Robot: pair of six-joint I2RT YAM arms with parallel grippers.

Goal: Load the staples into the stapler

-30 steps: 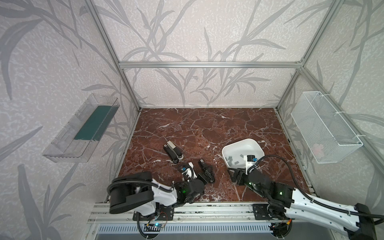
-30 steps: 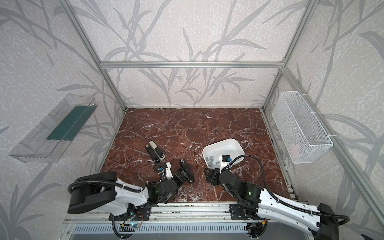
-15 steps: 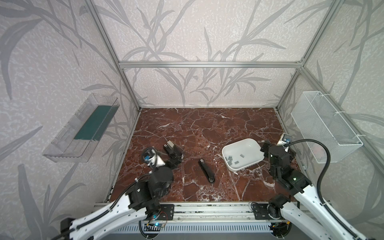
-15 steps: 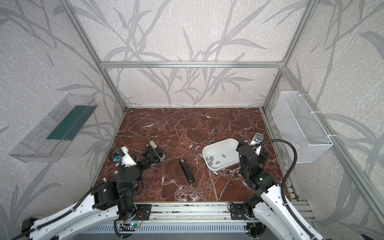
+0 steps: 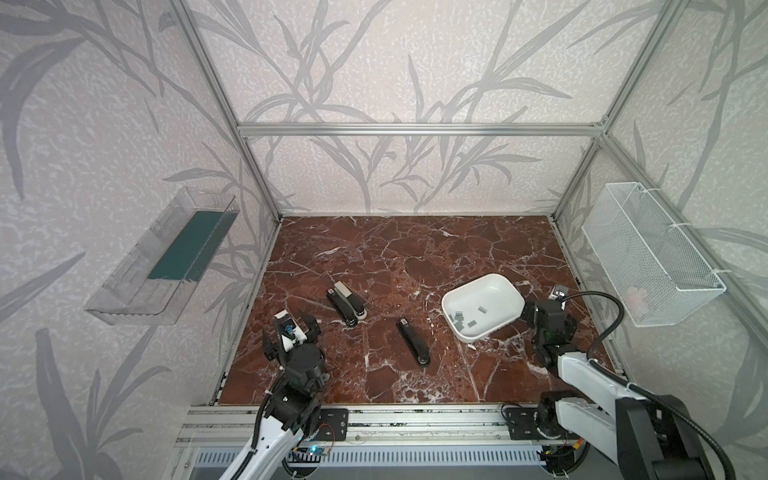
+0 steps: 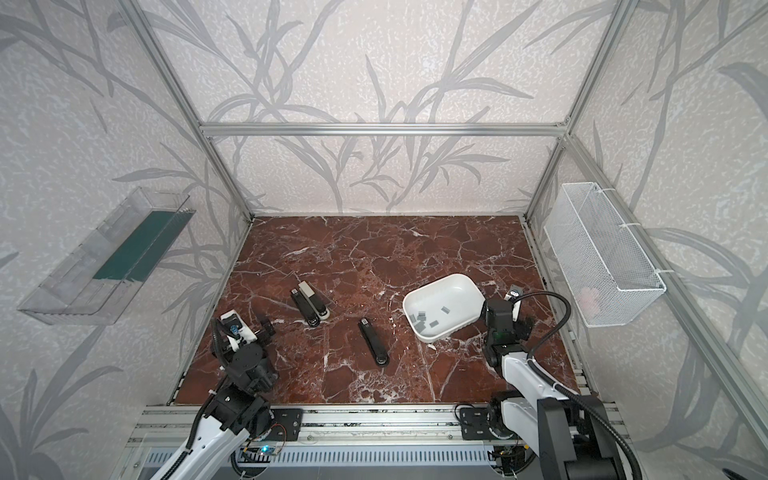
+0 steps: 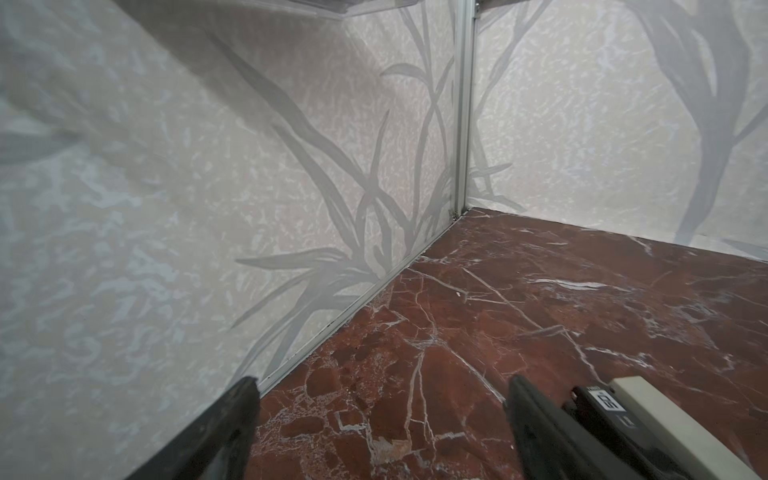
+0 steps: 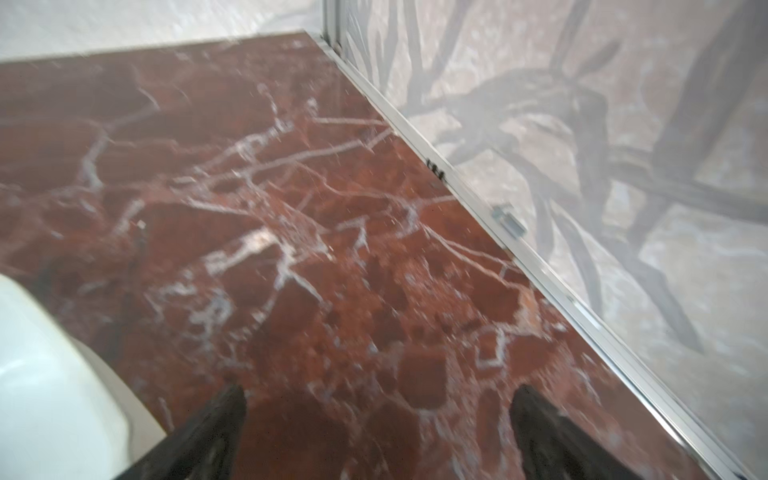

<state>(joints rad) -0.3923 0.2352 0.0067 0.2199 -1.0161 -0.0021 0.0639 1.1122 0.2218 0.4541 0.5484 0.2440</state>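
Left wrist view: left gripper (image 7: 374, 415) has its fingers wide apart with nothing between them but bare table (image 7: 540, 291). The end of the black-and-beige stapler (image 7: 648, 419) sits just beside one finger, untouched. Right wrist view, blurred: right gripper (image 8: 374, 415) is likewise spread and empty, with the wall of the white tray (image 8: 50, 374) off to one side. Change over the last second: both arms were folded low at the near edge, the left beside the long black stapler (image 5: 412, 341), the right at the tray's near corner. Both have since swung outward, the left to the near-left part of the table, the right to just beside the tray's right side. Nothing was carried off. In both top views the long black stapler lies alone mid-table, and the black-and-beige stapler lies beyond it to the left. The staples (image 5: 457, 316) are all loose inside the tray, well apart from either stapler. Reading: an opening move only; loading has not begun. The left arm looks placed for the black-and-beige stapler, the right for the staples. Which stapler is meant, I cannot tell.
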